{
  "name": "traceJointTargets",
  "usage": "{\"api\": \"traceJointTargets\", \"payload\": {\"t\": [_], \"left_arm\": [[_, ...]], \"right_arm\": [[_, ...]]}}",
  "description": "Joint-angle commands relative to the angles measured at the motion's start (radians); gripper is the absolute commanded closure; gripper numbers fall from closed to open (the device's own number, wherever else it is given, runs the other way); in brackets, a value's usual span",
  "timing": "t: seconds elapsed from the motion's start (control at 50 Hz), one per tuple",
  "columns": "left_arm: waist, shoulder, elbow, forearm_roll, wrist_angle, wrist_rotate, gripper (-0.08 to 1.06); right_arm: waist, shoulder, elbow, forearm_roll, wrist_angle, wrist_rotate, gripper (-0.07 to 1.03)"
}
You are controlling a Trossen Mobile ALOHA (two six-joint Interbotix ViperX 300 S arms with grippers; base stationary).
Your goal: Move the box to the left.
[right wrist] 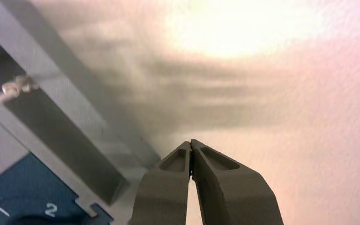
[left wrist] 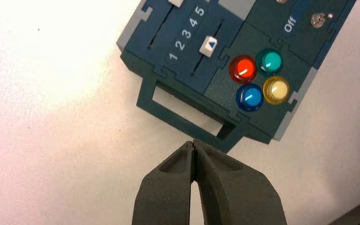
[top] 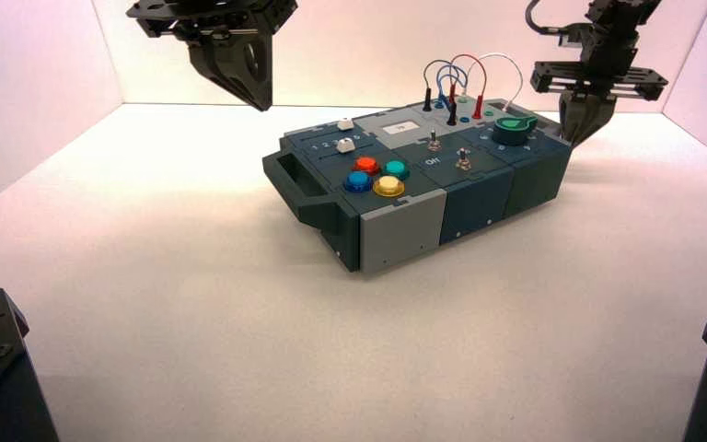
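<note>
The box (top: 479,189) is a flat dark-teal and grey panel box, standing turned on the white table, its end handle (top: 296,180) toward the left. It bears four round buttons (top: 376,175), a green knob (top: 515,128), looping wires (top: 465,74) and toggle switches (top: 433,141). My right gripper (top: 582,136) is shut and empty, down beside the box's right end near the knob; the right wrist view shows its tips (right wrist: 191,143) next to that end (right wrist: 51,122). My left gripper (top: 260,101) is shut and empty, raised above the table behind the handle (left wrist: 183,115).
White walls close the table at the back and sides. Dark arm bases (top: 0,368) stand at both front corners. Open white table (top: 147,239) lies left of the box.
</note>
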Motion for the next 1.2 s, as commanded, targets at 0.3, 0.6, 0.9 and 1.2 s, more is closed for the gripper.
{"api": "traceJointTargets", "payload": {"t": [0.3, 0.6, 0.9, 1.2], "left_arm": [[-0.005, 0.044, -0.037, 0.000, -0.009, 0.012, 1.01], [-0.028, 0.086, -0.046, 0.002, -0.011, 0.020, 1.01], [-0.037, 0.161, -0.052, 0.003, -0.041, 0.028, 1.01], [-0.037, 0.242, -0.063, 0.011, -0.058, 0.057, 1.01]], "right_arm": [[0.014, -0.041, -0.005, 0.006, 0.040, 0.003, 0.99], [0.015, -0.041, -0.008, 0.008, 0.041, 0.002, 0.99], [0.023, -0.041, -0.009, 0.011, 0.041, 0.003, 0.99], [0.025, -0.044, -0.005, 0.011, 0.041, 0.000, 0.99]]}}
